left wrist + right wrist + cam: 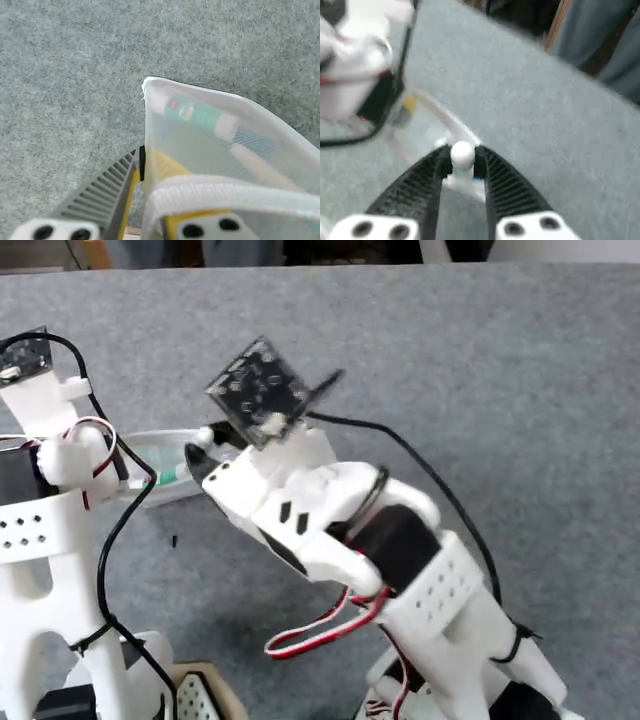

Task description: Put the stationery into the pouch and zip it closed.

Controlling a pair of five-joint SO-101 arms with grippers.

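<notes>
A translucent pouch (160, 455) lies between the two arms on the grey table. Inside it I see a green-and-white tube (192, 112) and a white stick (255, 167). My left gripper (145, 175) is shut on one end of the pouch (210, 145), with the fabric pinched beside its grey ribbed finger (102, 195). At the other end, my right gripper (463, 167) is shut on a white round-ended piece of stationery; its black fingers (415, 187) close around it. In the high view the right gripper (200, 460) meets the pouch's end.
Grey felt-like table covering (480, 370) stretches open to the back and right. The left arm's white body (45, 530) stands at the left edge. A brown box corner (205, 690) sits at the front between the arm bases.
</notes>
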